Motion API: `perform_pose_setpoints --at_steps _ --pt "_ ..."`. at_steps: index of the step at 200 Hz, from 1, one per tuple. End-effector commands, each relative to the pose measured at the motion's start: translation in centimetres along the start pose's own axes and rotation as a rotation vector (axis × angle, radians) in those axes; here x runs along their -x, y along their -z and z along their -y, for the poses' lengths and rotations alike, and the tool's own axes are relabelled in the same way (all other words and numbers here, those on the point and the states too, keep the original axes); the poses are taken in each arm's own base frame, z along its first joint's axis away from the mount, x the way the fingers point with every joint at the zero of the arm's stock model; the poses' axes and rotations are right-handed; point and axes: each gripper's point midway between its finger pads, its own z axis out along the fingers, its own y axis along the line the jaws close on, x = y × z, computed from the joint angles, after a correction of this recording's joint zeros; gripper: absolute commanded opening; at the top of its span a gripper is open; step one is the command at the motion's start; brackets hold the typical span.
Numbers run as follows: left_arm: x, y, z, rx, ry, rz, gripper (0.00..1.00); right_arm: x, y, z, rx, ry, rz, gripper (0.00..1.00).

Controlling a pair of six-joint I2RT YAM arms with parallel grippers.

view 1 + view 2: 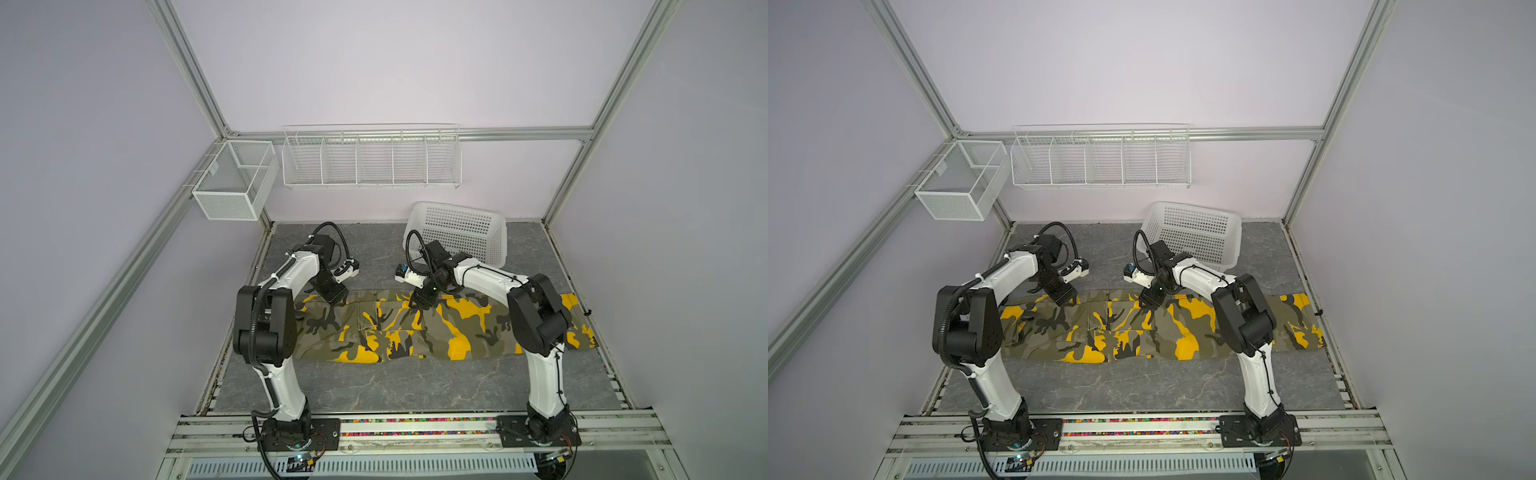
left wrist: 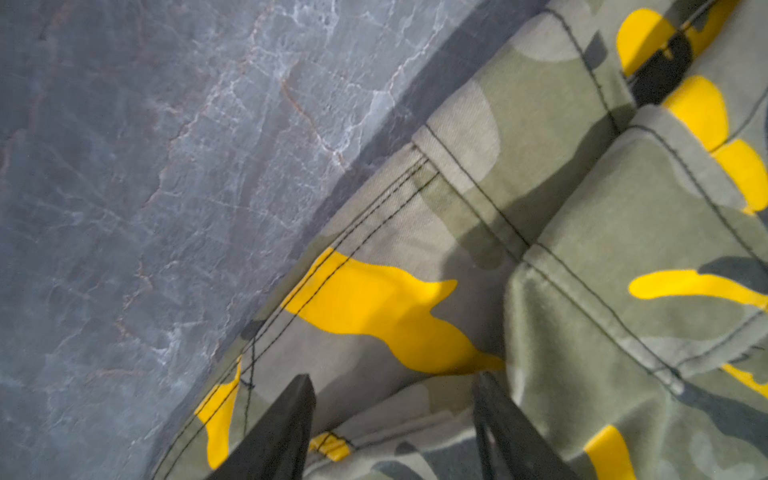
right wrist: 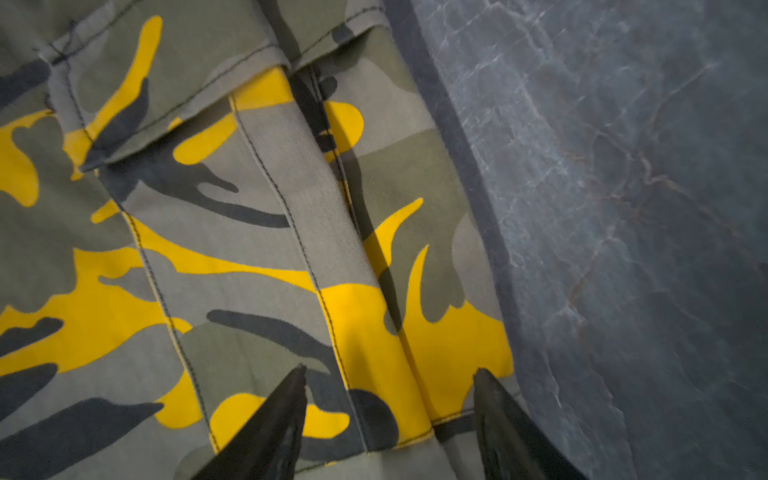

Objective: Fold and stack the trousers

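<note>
Trousers point(image 1: 415, 332) flat on table point(image 1: 415, 386), spanning left to right. Left gripper point(image 2: 390, 384) and right gripper point(image 3: 388, 374) at far edge: all 2 released, jaws spread, nothing grasped.

There is one pair of trousers point(image 1: 415, 328) and one desk point(image 1: 415, 382). Arms number two: the left arm point(image 1: 291, 266) and the right arm point(image 1: 486, 274). Grippers number two as well, one per arm: the left gripper point(image 1: 336, 299) and the right gripper point(image 1: 420, 305). Each wrist view shows two black fingers point(image 2: 286, 424), so four fingers in all. Containers number three, each of a different kind: one plastic basket point(image 1: 457, 232), one wire rack point(image 1: 372, 160) and one mesh bin point(image 1: 232, 187). The rack has five compartments and the bin has two. Both top views give the same counts.
</note>
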Motion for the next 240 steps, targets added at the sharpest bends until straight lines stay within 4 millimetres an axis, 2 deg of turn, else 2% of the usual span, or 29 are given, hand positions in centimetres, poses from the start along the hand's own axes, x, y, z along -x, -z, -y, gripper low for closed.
perform_pose_setpoints --at_steps 1,29,46,72,99,128,163,189,213,240 --pt "1.2 -0.1 0.3 -0.045 -0.062 0.04 0.6 -0.3 -1.2 -1.6 0.078 0.046 -0.031 0.64" --pt "1.0 -0.7 1.2 -0.081 -0.064 0.034 0.57 -0.4 -1.9 -2.0 0.09 0.059 -0.049 0.6" --pt "0.6 -0.9 1.7 -0.094 -0.062 0.024 0.52 -0.6 -2.2 -2.0 0.088 0.059 -0.059 0.51" --pt "-0.1 -1.1 2.4 -0.117 -0.057 0.011 0.52 -1.0 -2.7 -2.0 0.092 0.063 -0.08 0.42" --pt "-0.6 -0.9 2.9 -0.126 -0.054 -0.003 0.45 -0.3 -2.0 -2.3 0.072 0.085 -0.06 0.31" --pt "-0.9 -0.3 3.3 -0.133 -0.052 -0.001 0.45 -0.1 -1.3 -2.6 0.065 0.089 -0.05 0.22" --pt "-0.2 1.2 3.7 -0.147 -0.033 0.06 0.5 -0.6 -1.2 -2.8 0.061 0.086 -0.061 0.17" --pt "0.1 2.4 4.9 -0.205 -0.018 0.079 0.54 -0.7 -1.1 -3.0 0.067 0.071 -0.057 0.11" --pt "-0.1 1.9 5.7 -0.24 -0.015 0.091 0.55 -0.6 -0.9 -3.2 0.069 0.067 -0.051 0.1" --pt "-0.5 1.1 5.4 -0.222 -0.027 0.067 0.55 -0.2 -0.4 -3.3 0.068 0.066 -0.039 0.09"
